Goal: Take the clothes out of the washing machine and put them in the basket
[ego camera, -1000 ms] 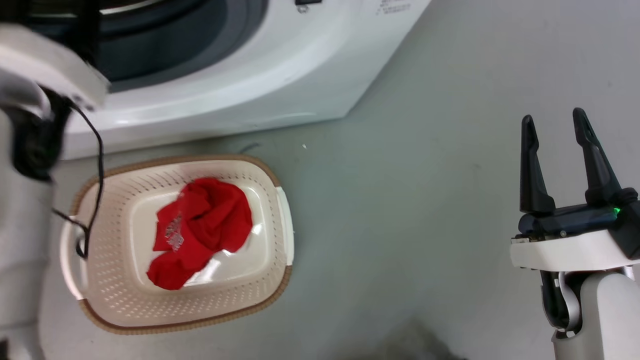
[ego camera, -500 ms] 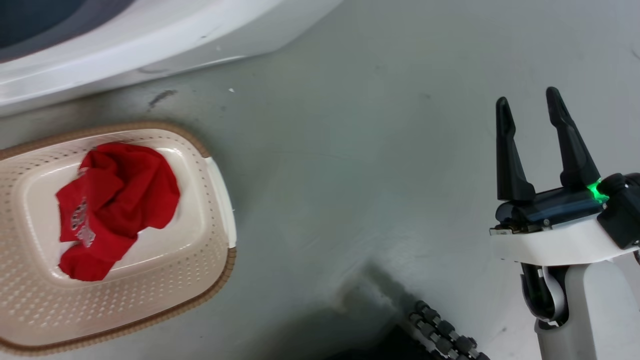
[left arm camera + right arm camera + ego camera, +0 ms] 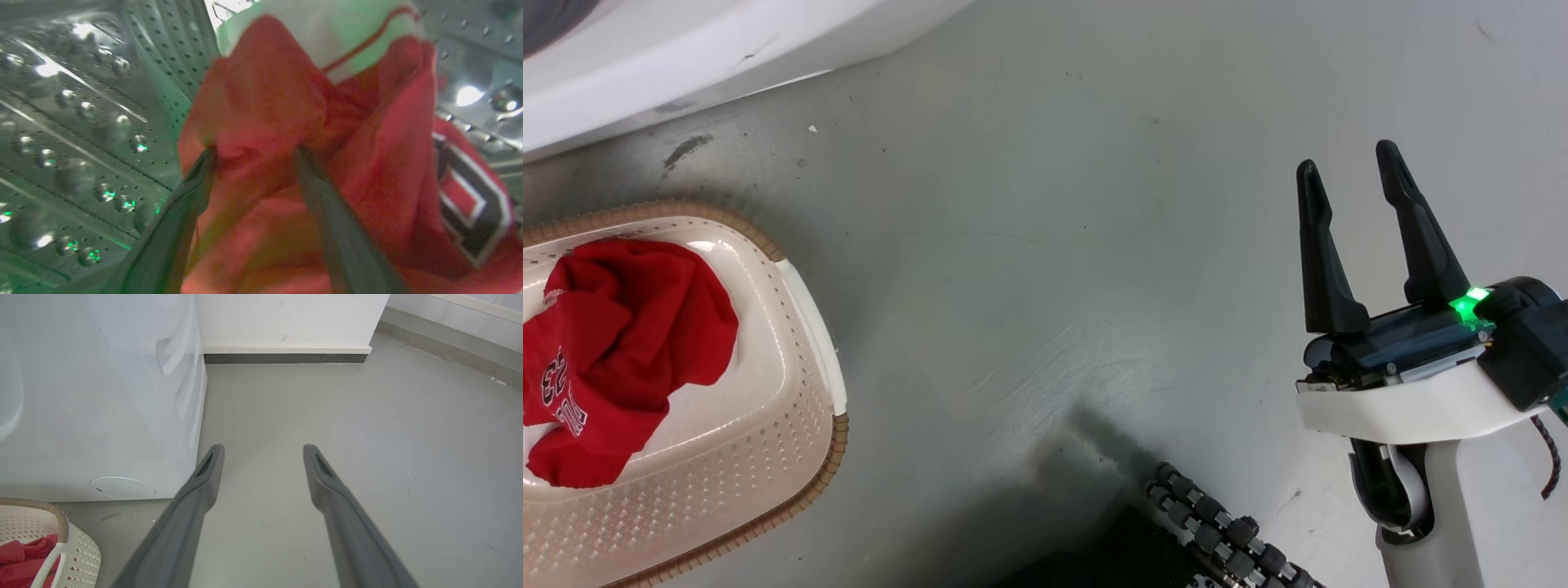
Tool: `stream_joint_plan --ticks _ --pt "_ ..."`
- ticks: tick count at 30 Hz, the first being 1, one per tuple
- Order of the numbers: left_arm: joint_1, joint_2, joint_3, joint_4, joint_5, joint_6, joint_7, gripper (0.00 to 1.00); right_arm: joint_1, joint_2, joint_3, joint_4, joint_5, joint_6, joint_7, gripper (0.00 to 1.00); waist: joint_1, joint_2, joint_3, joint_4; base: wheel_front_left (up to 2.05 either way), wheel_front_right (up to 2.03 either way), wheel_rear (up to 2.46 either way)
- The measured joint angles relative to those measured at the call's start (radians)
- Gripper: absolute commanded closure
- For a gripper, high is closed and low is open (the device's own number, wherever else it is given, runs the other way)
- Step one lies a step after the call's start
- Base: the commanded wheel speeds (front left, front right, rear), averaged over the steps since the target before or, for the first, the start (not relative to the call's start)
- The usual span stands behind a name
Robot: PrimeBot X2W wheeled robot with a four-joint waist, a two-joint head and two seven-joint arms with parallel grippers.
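Clothes [image 3: 261, 102]: 1 piece in drum [image 3: 81, 122].
Left pincer [image 3: 253, 152] open astride it; shallow bite could slip. Right pincer [image 3: 1347, 155] open, empty.

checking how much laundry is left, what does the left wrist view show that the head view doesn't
Left wrist view: the steel drum, a red garment in it, and the left hand, open, fingers against that cloth. Head view: the basket on the floor with a second garment in it, and the right hand, open and empty. Shared: the washing machine, inside versus white front, and red lettered jersey cloth.
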Motion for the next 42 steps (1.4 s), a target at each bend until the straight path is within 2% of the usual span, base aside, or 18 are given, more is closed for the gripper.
stream_joint_plan --ticks 14,15,24,30,42 --pt "-0.012 0.009 -0.087 0.077 -0.048 0.0 -0.017 0.0 0.021 0.0 -0.011 -0.017 0.005 0.0 0.0 0.0 -0.0002 0.0 0.017 0.008 0.0 0.0 0.0" --pt "-0.014 0.008 -0.093 0.077 -0.055 0.0 -0.017 1.0 0.022 0.0 -0.012 -0.018 0.004 0.0 0.0 0.0 -0.0002 0.0 0.018 0.009 0.0 0.0 0.0" --pt "-0.032 0.019 -0.119 0.098 -0.082 -0.002 -0.096 1.0 0.022 0.0 -0.006 -0.019 -0.005 0.0 0.0 0.0 -0.0002 0.0 0.016 0.013 0.0 0.0 0.0" --pt "-0.031 0.025 -0.133 0.116 -0.072 -0.002 -0.23 1.0 0.004 0.001 -0.006 -0.015 -0.02 0.0 0.0 0.0 -0.0002 0.0 -0.004 0.014 0.0 0.0 0.0" --pt "0.064 -0.042 -0.162 0.164 -0.138 -0.002 -0.536 1.0 -0.012 0.001 -0.08 0.006 -0.103 0.0 0.0 0.0 -0.0002 0.0 -0.113 0.095 0.0 0.0 0.0"
